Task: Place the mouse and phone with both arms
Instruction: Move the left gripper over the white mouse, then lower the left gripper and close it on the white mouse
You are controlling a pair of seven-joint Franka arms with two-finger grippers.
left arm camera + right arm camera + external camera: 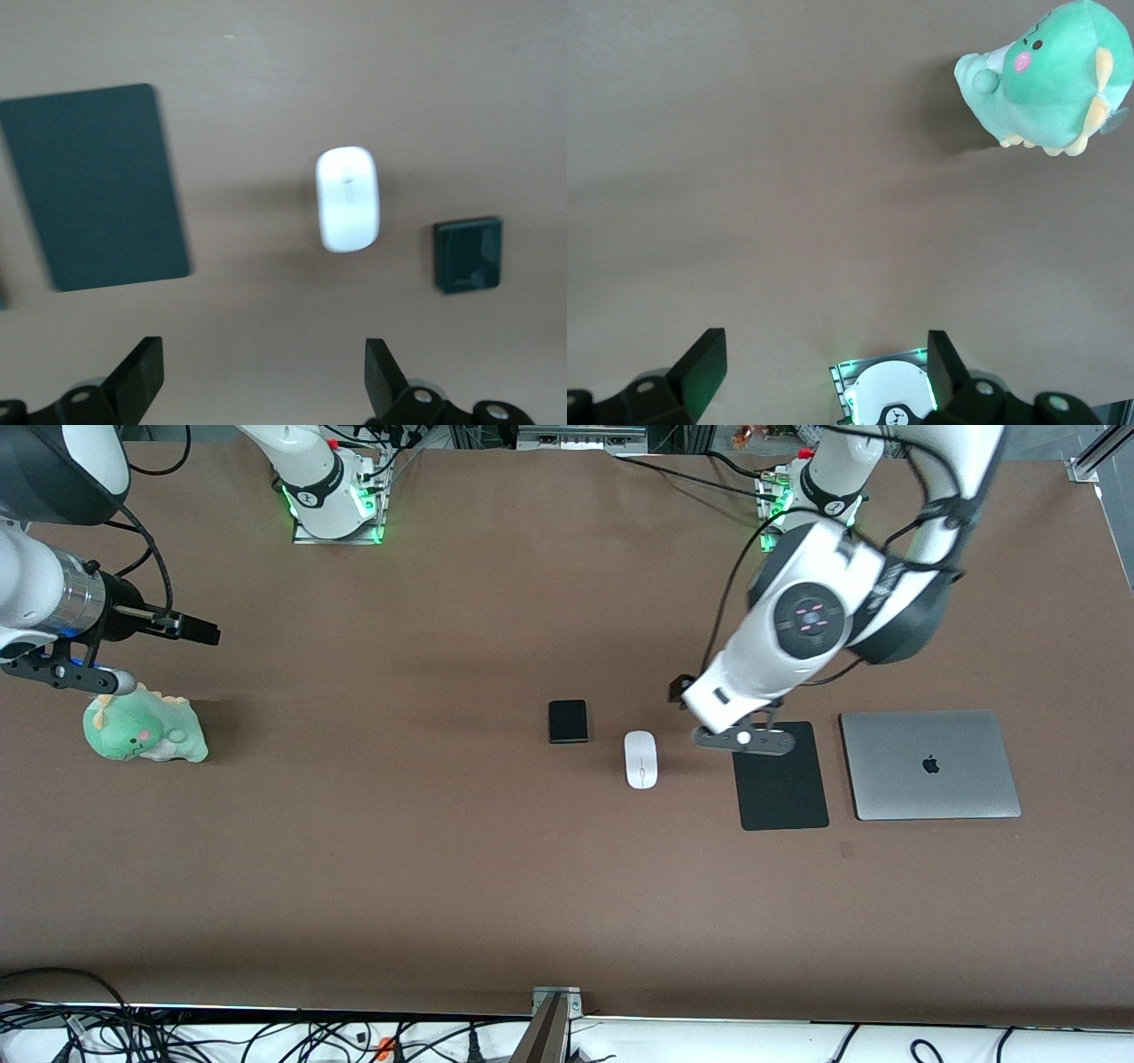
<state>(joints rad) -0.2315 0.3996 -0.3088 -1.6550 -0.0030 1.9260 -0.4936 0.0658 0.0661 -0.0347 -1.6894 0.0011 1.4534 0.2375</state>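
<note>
While hidden under the wrist in the front view, left gripper fingers seen spread wide and empty in the left wrist view, up over bare brown table beside the mouse pad.

Glossy white oval mouse with thin centre line, flat on the table between mouse pad and phone. Matte black rounded slab, that phone, slightly farther from the front camera. Closed grey laptop toward the left arm's end.

Right gripper waiting, fingers apart, above the green plush dinosaur.
</note>
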